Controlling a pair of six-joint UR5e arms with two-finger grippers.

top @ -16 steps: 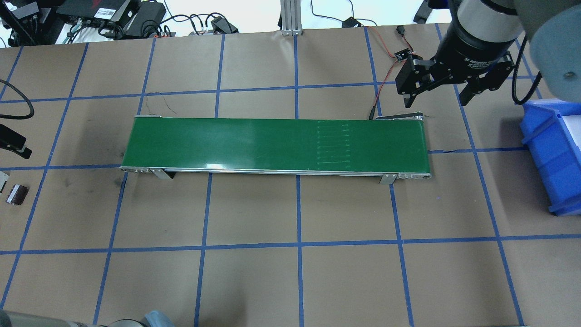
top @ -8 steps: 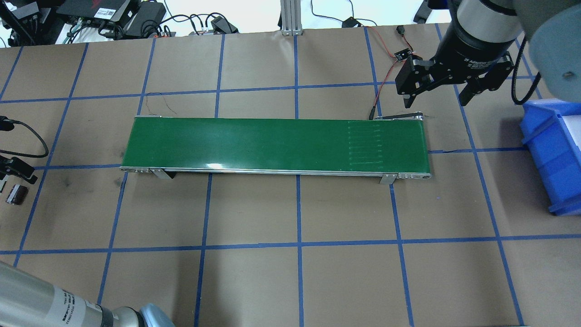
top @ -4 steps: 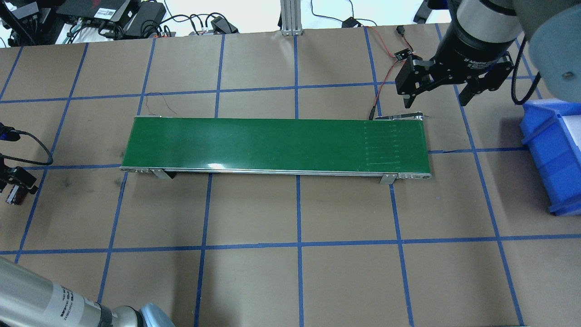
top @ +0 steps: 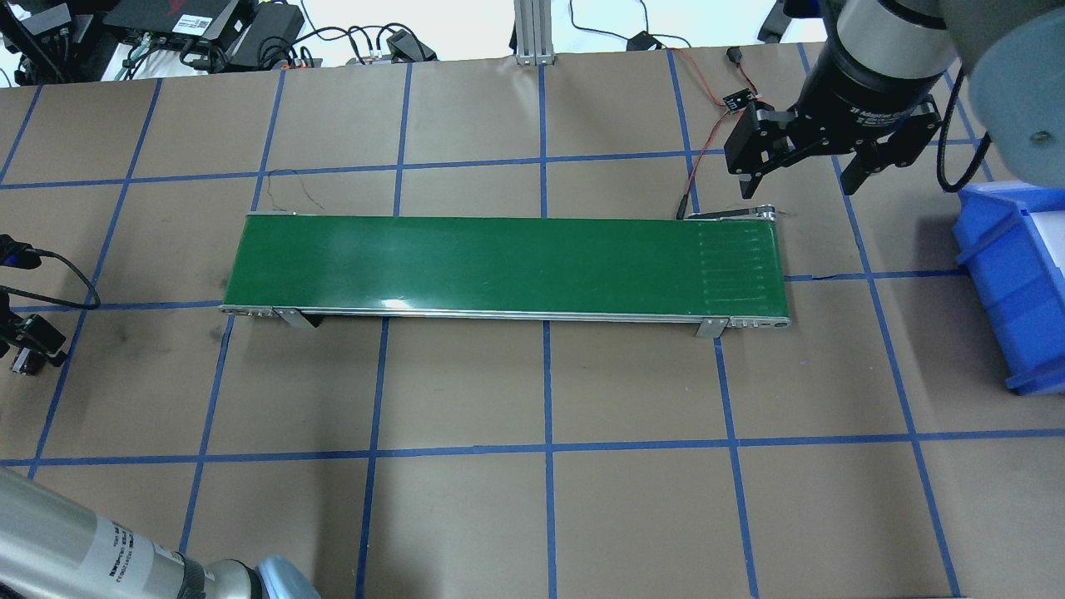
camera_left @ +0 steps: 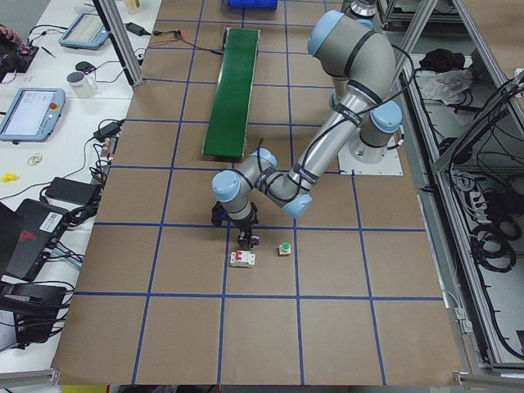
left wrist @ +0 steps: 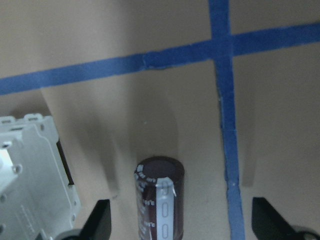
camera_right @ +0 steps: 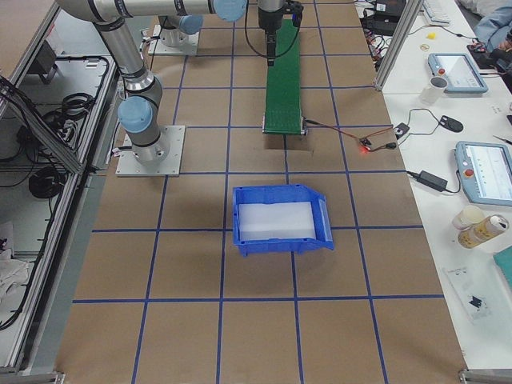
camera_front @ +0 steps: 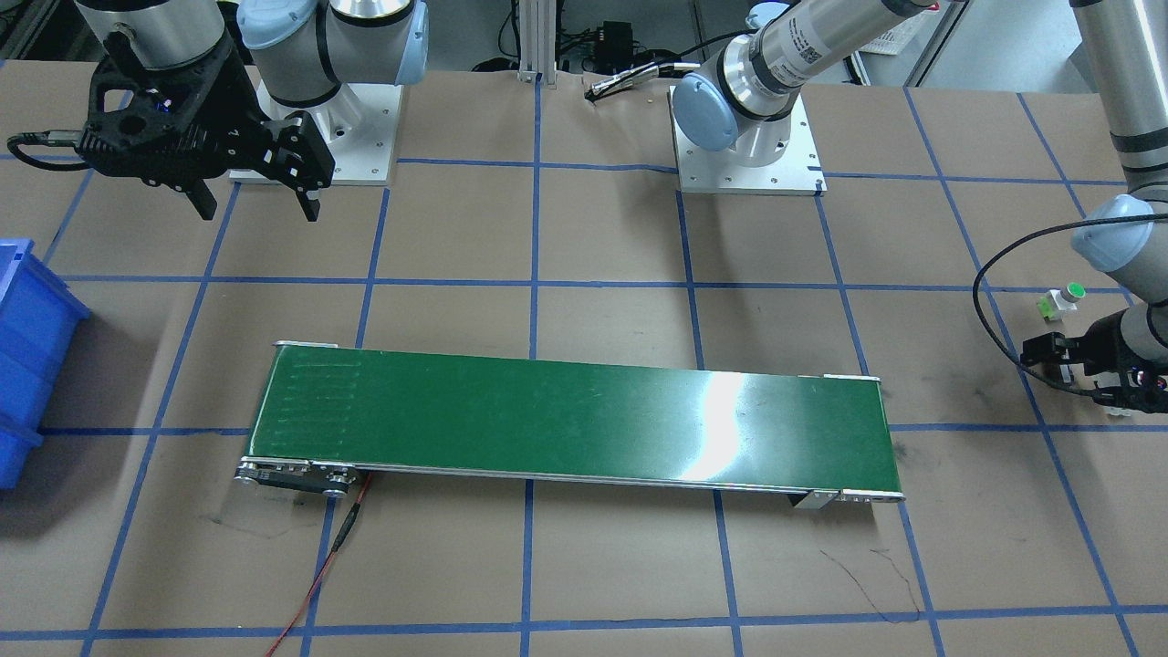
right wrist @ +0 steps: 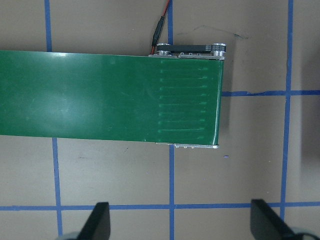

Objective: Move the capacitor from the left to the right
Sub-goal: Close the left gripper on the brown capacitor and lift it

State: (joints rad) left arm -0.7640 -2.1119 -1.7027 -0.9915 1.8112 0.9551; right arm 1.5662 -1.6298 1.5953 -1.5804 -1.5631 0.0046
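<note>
The capacitor [left wrist: 159,200], a stubby dark-reddish cylinder with a pale stripe, lies on the brown table at the far left. My left gripper [left wrist: 182,222] is open and low over it, with one fingertip on each side and clear gaps to both. In the overhead view the left gripper [top: 27,339] sits at the left edge and covers the capacitor. My right gripper [top: 799,166] is open and empty, hovering just behind the right end of the green conveyor belt [top: 499,264].
A white circuit breaker [left wrist: 30,175] lies close beside the capacitor. A small button with a green cap [camera_front: 1063,299] stands nearby. A blue bin [top: 1015,283] sits on the table to the right of the conveyor. A red wire [top: 707,141] runs to the conveyor's right end.
My left gripper has lowered over the capacitor, now covering it from above. The belt's seam marks have travelled right. The right arm has not moved.
</note>
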